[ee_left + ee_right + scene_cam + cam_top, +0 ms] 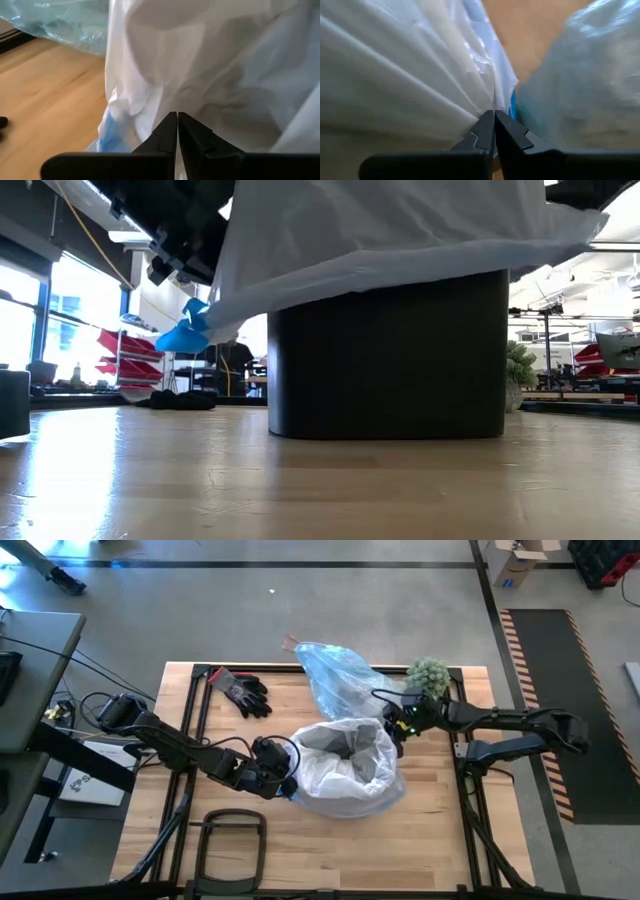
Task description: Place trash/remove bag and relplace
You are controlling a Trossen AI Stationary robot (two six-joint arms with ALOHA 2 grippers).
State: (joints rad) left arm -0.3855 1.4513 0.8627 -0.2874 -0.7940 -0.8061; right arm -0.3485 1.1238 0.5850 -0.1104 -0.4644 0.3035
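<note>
Closest to the low camera stands a dark round bin on the wooden bench, with a whitish translucent plastic bag draped over its rim and spilling down its sides. From above, this bag sits near the middle of the bench, its mouth spread open and something dark showing inside.

The left gripper reaches in from the left edge of the bench and presses against the left side of the white bag; its fingers are closed, with the bag's film right at their tips, so they appear to pinch the rim. The right gripper comes from the right edge and meets the bag's far right side; its fingers are likewise closed on a fold of white film beside a strip of blue.

A large thin light-blue translucent liner lies crumpled toward the far edge of the bench, just behind the bin, with its reddish tie at the far end. It looks bunched and out of the bin, which suggests removal is done. No loose litter shows on the bench, so the trash is either inside that liner or hidden; the pictures do not settle it.

What seems left is seating the white bag: pulling its rim evenly down around the bin and letting go.

Black gloves lie near the far left corner, and a small green plant stands near the far right corner.
</note>
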